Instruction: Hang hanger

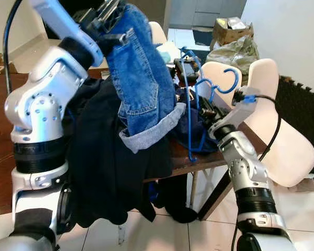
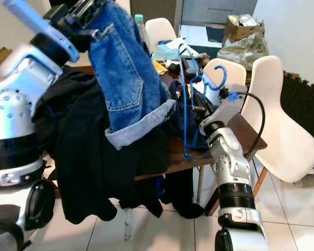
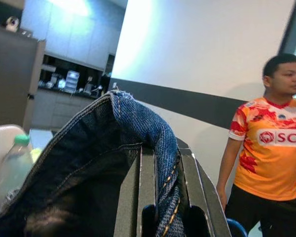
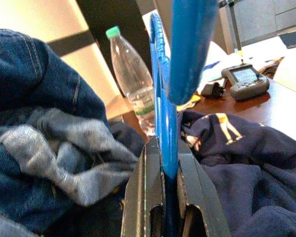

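While the left hand (image 1: 107, 21) pinches the blue jeans (image 1: 141, 78) high above the surface (image 1: 199, 157), the right hand (image 1: 206, 112) is clamped on the blue hanger (image 1: 191, 104), held upright just over that surface's edge. On the surface, the right wrist view shows a water bottle (image 4: 130, 79), and the left wrist view shows a person (image 3: 266, 148) beyond it.
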`<state>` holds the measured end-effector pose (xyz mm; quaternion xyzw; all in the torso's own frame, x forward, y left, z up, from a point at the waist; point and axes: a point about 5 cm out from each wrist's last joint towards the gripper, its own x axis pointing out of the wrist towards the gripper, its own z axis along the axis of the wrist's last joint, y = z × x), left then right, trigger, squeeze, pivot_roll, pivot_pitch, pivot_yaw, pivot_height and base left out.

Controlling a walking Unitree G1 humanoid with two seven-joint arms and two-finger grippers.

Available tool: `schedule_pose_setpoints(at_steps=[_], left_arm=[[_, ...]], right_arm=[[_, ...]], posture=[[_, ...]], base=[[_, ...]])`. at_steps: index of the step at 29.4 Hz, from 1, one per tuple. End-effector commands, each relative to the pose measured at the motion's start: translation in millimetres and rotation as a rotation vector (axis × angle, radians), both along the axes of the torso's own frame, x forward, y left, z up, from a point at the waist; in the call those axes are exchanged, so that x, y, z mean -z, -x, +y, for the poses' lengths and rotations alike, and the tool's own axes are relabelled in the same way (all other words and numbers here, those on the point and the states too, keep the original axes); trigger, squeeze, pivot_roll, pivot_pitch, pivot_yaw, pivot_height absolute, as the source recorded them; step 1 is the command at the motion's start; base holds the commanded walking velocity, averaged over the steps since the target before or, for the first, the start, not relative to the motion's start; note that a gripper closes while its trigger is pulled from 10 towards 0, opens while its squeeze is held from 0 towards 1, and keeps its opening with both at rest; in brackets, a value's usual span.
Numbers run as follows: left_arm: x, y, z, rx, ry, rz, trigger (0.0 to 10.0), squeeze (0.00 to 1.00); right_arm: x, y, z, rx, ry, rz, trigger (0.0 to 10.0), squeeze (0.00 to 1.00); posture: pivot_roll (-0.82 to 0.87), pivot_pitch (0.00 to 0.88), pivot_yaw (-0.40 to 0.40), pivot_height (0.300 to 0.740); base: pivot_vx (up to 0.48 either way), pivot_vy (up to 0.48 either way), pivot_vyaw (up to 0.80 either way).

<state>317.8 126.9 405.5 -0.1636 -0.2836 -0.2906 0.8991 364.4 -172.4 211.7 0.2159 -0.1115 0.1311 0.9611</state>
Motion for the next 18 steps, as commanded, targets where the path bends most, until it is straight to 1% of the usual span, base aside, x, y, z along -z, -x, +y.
schedule_pose_setpoints(at_steps=[1,2,3,4,5,7,8,11,12,13,14,18], left_arm=[[-13.8,5.5,-5.2,0.011,0.016,-0.073,10.0,0.0],[-13.8,5.5,-5.2,0.011,0.016,-0.073,10.0,0.0],[-19.7,6.1,-5.1,0.006,0.027,-0.091,10.0,0.0],[-19.7,6.1,-5.1,0.006,0.027,-0.091,10.0,0.0],[-25.0,6.4,-3.7,-0.007,0.035,-0.111,10.0,0.0],[-25.0,6.4,-3.7,-0.007,0.035,-0.111,10.0,0.0],[-30.1,7.0,-1.9,-0.017,0.044,-0.13,10.0,0.0],[-30.1,7.0,-1.9,-0.017,0.044,-0.13,10.0,0.0],[-35.9,7.3,1.2,-0.029,0.047,-0.15,10.0,0.0],[-35.9,7.3,1.2,-0.029,0.047,-0.15,10.0,0.0],[-40.0,7.8,4.4,-0.038,0.05,-0.164,10.0,0.0],[-43.0,8.3,7.3,-0.045,0.053,-0.174,10.0,0.0]], right_arm=[[-8.6,2.6,-4.0,-0.007,-0.075,-0.046,10.0,0.0],[-8.6,2.6,-4.0,-0.007,-0.075,-0.046,10.0,0.0],[-14.2,4.8,-7.2,-0.021,-0.129,-0.077,10.0,0.0],[-14.2,4.8,-7.2,-0.021,-0.129,-0.077,10.0,0.0],[-20.3,6.7,-11.1,-0.033,-0.18,-0.111,10.0,0.0],[-20.3,6.7,-11.1,-0.033,-0.18,-0.111,10.0,0.0],[-26.3,8.5,-15.2,-0.041,-0.221,-0.143,10.0,0.0],[-26.3,8.5,-15.2,-0.041,-0.221,-0.143,10.0,0.0],[-30.4,9.4,-18.5,-0.042,-0.242,-0.166,10.0,0.0],[-30.4,9.4,-18.5,-0.042,-0.242,-0.166,10.0,0.0],[-32.2,9.9,-20.6,-0.039,-0.242,-0.178,10.0,0.0],[-32.8,10.4,-21.8,-0.035,-0.236,-0.183,10.0,0.0]], posture=[[0.16,0.0,-0.026,0.74],[0.16,0.0,-0.026,0.74],[0.16,0.0,-0.026,0.74],[0.16,0.0,-0.026,0.74],[0.15,0.0,-0.023,0.74],[0.15,0.0,-0.023,0.74],[0.15,0.0,-0.023,0.74],[0.15,0.0,-0.023,0.74],[0.15,0.0,-0.018,0.74],[0.15,0.0,-0.018,0.74],[0.14,0.0,-0.017,0.74],[0.15,0.0,-0.017,0.74]], base=[[-0.356,0.0,0.0],[-0.356,0.0,0.0],[-0.375,0.0,0.0],[-0.375,0.0,0.0],[-0.386,0.0,0.0],[-0.386,0.0,0.0],[-0.394,0.0,0.0],[-0.394,0.0,0.0],[-0.394,0.0,0.0],[-0.394,0.0,0.0],[-0.405,0.0,0.0],[-0.409,0.0,0.0]])
